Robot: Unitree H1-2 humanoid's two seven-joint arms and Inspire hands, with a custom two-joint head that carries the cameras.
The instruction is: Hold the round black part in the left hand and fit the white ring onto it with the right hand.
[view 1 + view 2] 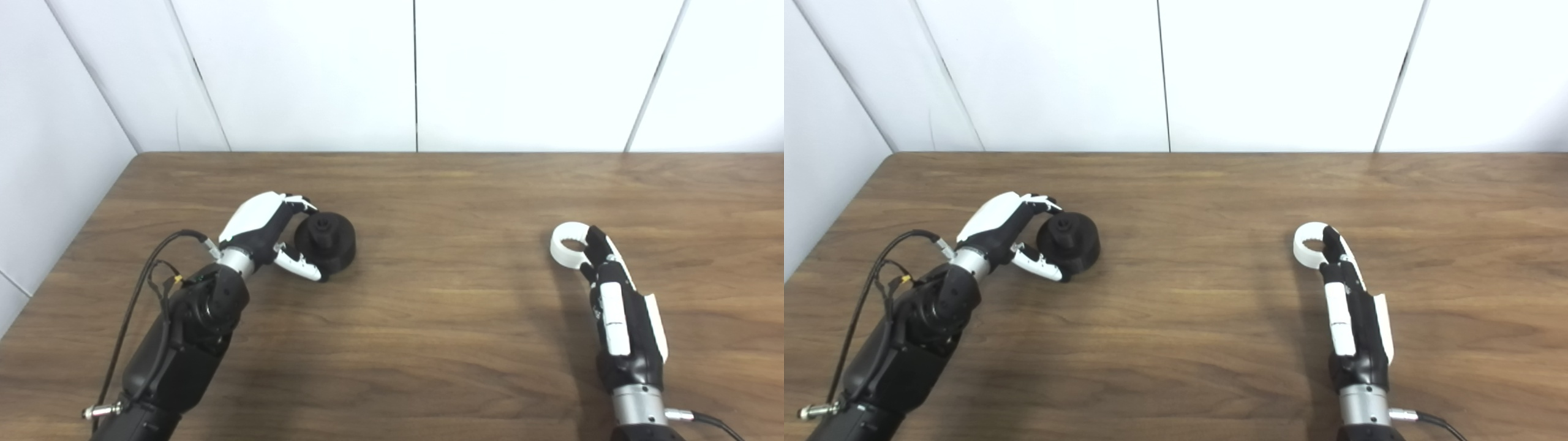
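The round black part [326, 241], a disc with a raised hub, rests on the wooden table [441, 306] left of centre, its top facing up. My left hand [269, 231] wraps its left side, with fingers [301, 202] on the far edge and the thumb at the near edge. The white ring [568, 244] is up off the table at the right. My right hand [612, 294] stretches straight out toward it, edge-on, and its fingertips [595, 240] lie over the ring's right rim. The ring's hole stays visible.
White wall panels [416, 73] stand along the table's back edge and left side. Bare wood lies between the two hands. Cables run off both forearms near the bottom edge.
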